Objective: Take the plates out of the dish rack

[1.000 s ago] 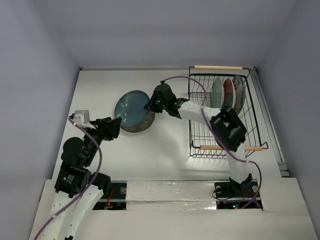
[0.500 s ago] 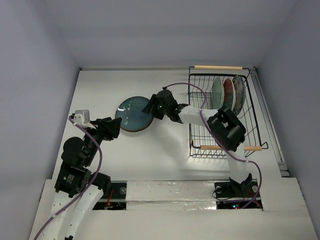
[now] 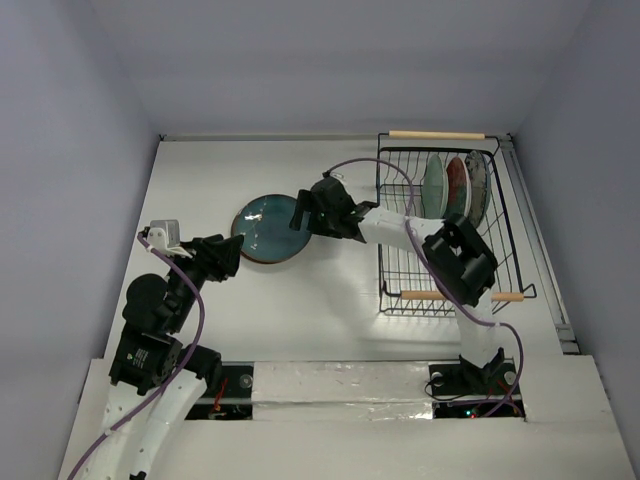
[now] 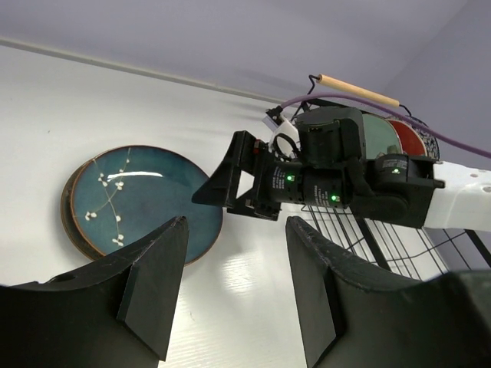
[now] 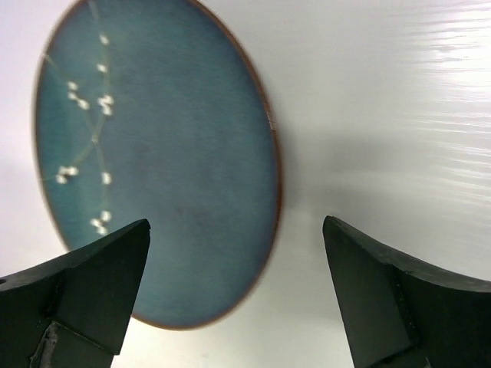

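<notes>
A glossy teal plate point(image 3: 266, 226) point(image 4: 138, 198) point(image 5: 153, 169) lies flat on the table, stacked on a darker plate whose brown edge point(image 3: 262, 259) shows beneath it. My right gripper point(image 3: 303, 212) point(image 5: 236, 224) hovers just above the plate's right rim, open, with nothing between its fingers. My left gripper point(image 3: 230, 254) point(image 4: 237, 222) is open and empty near the stack's lower left. The black wire dish rack point(image 3: 400, 275) point(image 4: 399, 241) stands at the right. Three plates stand upright in it: pale green point(image 3: 433, 185) point(image 4: 380, 132), red point(image 3: 457, 186) point(image 4: 412, 138) and dark with a grey-white pattern point(image 3: 476, 184).
The rack has wooden handles at its far end point(image 3: 436, 134) and near end point(image 3: 505, 296). The right arm point(image 3: 455, 260) reaches across the rack's left side. Walls close in the table at the back and both sides.
The right gripper lowered the teal plate flat onto the darker plate, opened wide and let it go. The left arm has not moved.
</notes>
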Controlling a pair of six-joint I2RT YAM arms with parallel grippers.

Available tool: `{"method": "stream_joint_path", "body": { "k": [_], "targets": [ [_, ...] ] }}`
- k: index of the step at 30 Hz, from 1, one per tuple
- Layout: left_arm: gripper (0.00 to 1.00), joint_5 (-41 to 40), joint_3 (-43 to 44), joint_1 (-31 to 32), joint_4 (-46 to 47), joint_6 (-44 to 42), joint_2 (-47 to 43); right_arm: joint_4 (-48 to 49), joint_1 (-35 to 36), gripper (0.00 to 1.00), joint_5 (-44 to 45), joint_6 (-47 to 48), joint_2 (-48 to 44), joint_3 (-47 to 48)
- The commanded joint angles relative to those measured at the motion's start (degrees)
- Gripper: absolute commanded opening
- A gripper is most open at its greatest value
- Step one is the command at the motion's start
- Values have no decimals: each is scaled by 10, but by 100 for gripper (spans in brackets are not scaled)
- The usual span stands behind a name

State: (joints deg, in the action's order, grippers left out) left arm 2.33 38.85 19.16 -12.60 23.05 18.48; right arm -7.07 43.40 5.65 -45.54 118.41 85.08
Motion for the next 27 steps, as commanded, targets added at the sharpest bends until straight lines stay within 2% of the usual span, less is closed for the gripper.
{"method": "stream_joint_path", "body": {
  "k": [1, 5, 8, 9, 10, 11, 13, 14, 15, 17, 18, 21, 22, 23, 24, 25, 27],
  "targets": [
    [51, 4, 3, 3, 21, 3, 1, -55, 5, 100, 49, 70, -60, 22],
    [51, 5, 3, 3, 21, 3, -1, -104, 10, 98, 70, 116, -117, 27],
    [50, 7, 2, 3, 24, 4, 2, -100, 10, 51, 88, 169, -203, 6],
    [49, 7, 2, 3, 25, 4, 3, -102, 10, 21, 107, 180, -223, -1],
    [44, 8, 1, 3, 26, 4, 3, -116, 10, 8, 144, 203, -260, -1],
    [41, 7, 0, 3, 27, 4, 4, -123, 10, 0, 144, 213, -260, -1],
    [30, 2, -2, 3, 28, 4, 6, -130, 10, 0, 196, 232, -316, -9],
    [20, 0, -2, 3, 28, 5, 9, -131, -1, 0, 206, 243, -335, -14],
    [14, -1, -2, 3, 27, 5, 9, -132, -9, 0, 221, 246, -372, -20],
    [3, -8, -1, 3, 23, 5, 9, -146, -50, 0, 237, 253, -414, -39],
    [2, -13, -1, 3, 23, 5, 11, -158, -69, 0, 239, 253, -414, -42],
    [2, -18, 0, 3, 21, 6, 13, -203, -137, 9, 237, 259, -433, -52],
    [4, -15, 1, 3, 21, 6, 12, -211, -150, 26, 238, 265, -434, -54],
    [8, -14, 1, 3, 21, 6, 11, -225, -159, 37, 241, 273, -432, -60],
    [18, -13, 0, 3, 20, 5, 10, -233, -166, 50, 265, 283, -428, -61],
    [22, -10, 0, 3, 21, 6, 11, -241, -179, 55, 278, 288, -423, -61],
    [32, -7, 0, 3, 21, 6, 10, -254, -199, 58, 281, 303, -404, -60]
  ]
}}
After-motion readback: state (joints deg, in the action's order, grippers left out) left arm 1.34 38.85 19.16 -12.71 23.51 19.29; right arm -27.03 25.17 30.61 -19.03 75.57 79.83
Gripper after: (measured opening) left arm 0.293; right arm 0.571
